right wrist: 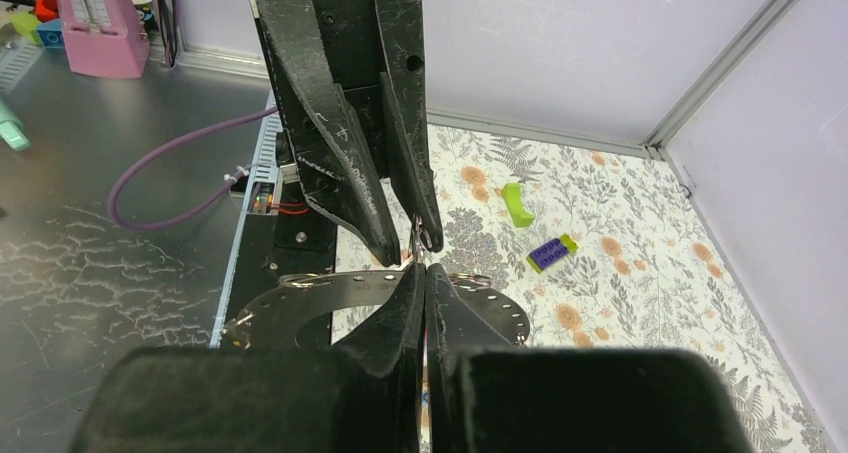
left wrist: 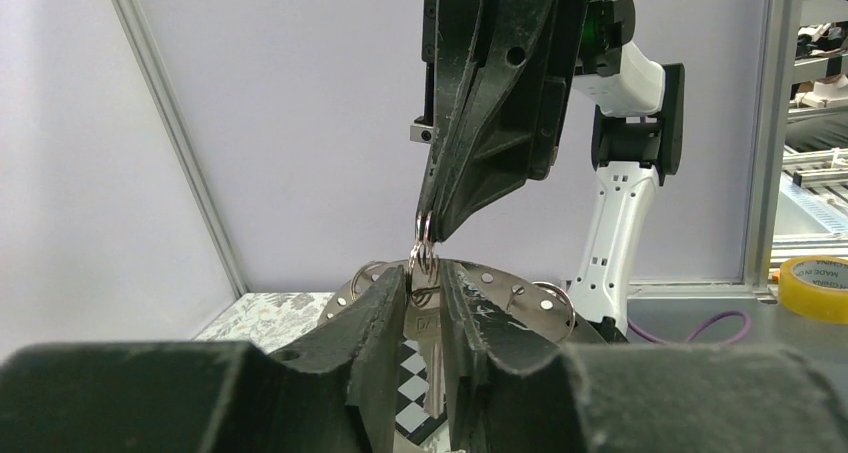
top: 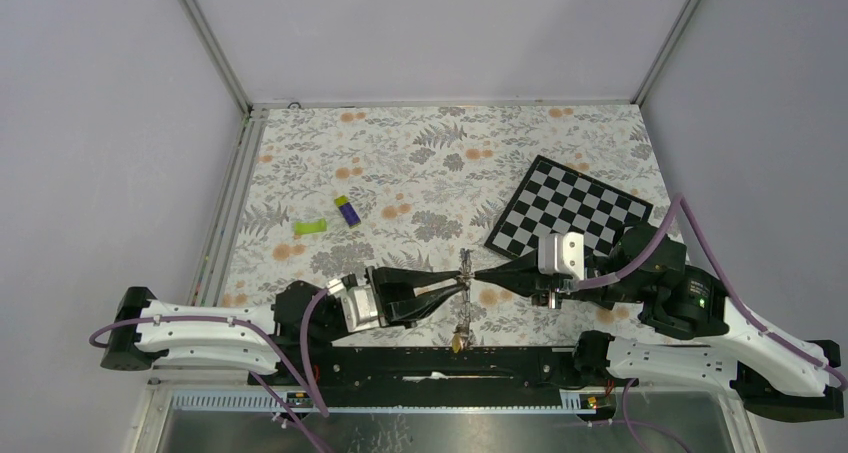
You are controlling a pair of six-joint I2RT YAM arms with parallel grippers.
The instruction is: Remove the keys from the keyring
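**Keyring** [left wrist: 500,295]: large flat grey metal ring. Thin, matt and scratched, w/ small round holes along its band. It sits up off the bench [top: 420,163], between the two grippers, near the front edge.

**Small wire ring** [left wrist: 424,258]: thin bright steel loops, at the keyring's upper rim in the L wrist view.

**Keys** [top: 461,331]: hang from separate small wire rings around the keyring's rim; the lowest looks brassy-yellow. One silver blade shows in the gap of the L gripper.

**Bench:** covered in floral print, grey leaves and orange blooms.

**R gripper** [left wrist: 430,231]: black plastic fingers, scuffed and tapering. Clenched, tips pinching the small wire ring from above in the L wrist view.

**L gripper** [right wrist: 412,251]: same build. Fingers stand a narrow gap apart, straddling the small wire ring and key blade. Whether they touch either: cannot tell. The two grippers meet nose to nose at the keyring.

**Surroundings:**
- chequered board [top: 570,213], black/white and flat, behind the R arm
- purple-and-green block [top: 347,210] and green block [top: 311,227], to the far left, well apart from the keyring
- yellow tape roll [left wrist: 815,285], off the bench

**Obstruction:** in each wrist view the view's own gripper hides the middle of the keyring.
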